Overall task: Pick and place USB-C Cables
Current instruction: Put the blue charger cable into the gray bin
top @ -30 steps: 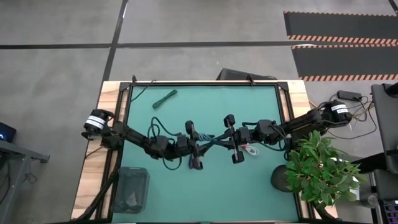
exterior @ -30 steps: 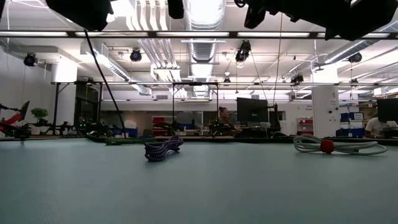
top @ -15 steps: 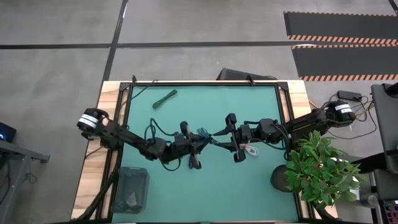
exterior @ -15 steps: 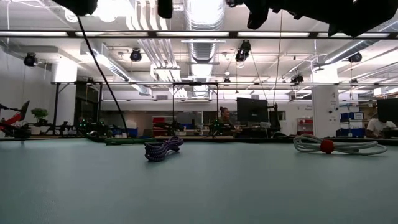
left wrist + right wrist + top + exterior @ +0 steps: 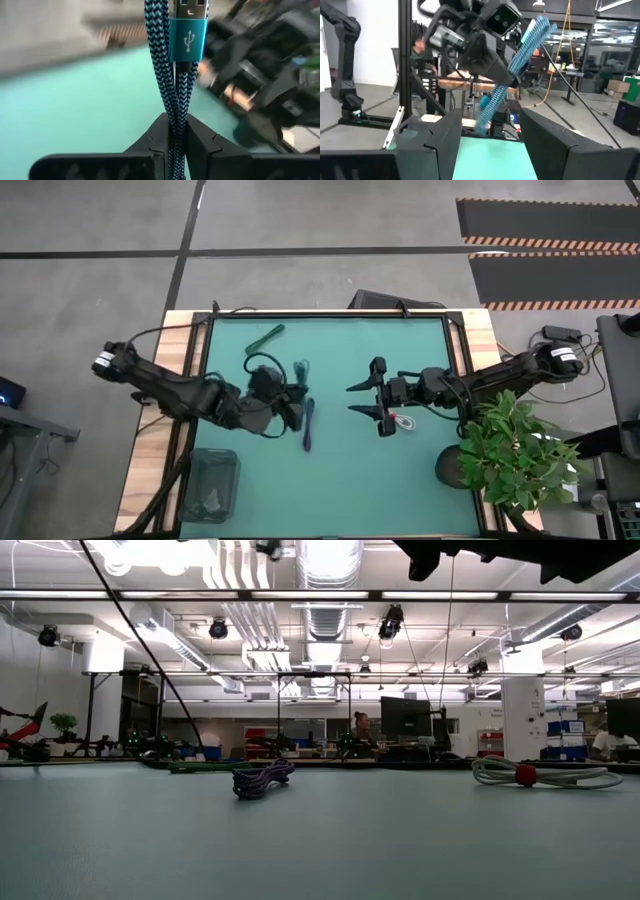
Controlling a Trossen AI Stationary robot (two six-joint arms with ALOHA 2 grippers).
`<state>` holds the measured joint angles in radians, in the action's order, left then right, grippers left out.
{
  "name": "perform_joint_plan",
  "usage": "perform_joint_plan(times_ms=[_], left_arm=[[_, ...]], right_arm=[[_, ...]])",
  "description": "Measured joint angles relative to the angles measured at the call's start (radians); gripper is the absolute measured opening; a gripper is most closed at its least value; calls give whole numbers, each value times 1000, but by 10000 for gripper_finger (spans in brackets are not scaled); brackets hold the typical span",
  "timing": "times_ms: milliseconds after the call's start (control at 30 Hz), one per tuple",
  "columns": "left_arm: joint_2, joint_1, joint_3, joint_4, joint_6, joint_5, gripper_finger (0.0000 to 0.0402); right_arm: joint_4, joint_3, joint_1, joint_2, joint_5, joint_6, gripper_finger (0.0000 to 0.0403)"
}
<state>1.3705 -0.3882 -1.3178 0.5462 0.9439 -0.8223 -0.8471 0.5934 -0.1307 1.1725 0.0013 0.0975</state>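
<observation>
pinching a teal cable [image 5: 174, 75] above the mat [image 5: 400, 460] by a thin bite, the left gripper [image 5: 174, 137] could drop it short, while the right gripper [image 5: 368, 397] waits empty and partly open.

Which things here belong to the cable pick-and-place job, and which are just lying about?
Job:
- teal cable, clamped in the left gripper
- green cable
- purple cable
- white cable with red tie
- mesh bin, probably the drop-off
- right gripper, open

Lying about:
- potted plant
- power brick with its wires, off the mat
</observation>
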Motion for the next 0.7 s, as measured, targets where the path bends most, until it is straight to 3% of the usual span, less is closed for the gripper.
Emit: perform_joint_plan(times_ms=[67, 133, 267, 467, 533, 700], left_arm=[[5, -1, -58, 214, 198, 94, 19], [22, -4, -104, 337, 351, 258, 19], [73, -35, -127, 450, 541, 665, 19], [133, -128, -137, 768, 814, 1149, 19], [146, -161, -137, 872, 883, 1209, 19], [159, -221, -121, 906, 966, 1209, 26]], right_arm=[[7, 0, 0, -5, 1, 0, 191], [29, 0, 0, -16, 2, 1, 192], [54, 1, 0, -30, 2, 5, 192], [62, 1, 0, -37, 2, 8, 192], [64, 1, 0, -38, 2, 8, 192], [65, 1, 0, -40, 2, 8, 192]])
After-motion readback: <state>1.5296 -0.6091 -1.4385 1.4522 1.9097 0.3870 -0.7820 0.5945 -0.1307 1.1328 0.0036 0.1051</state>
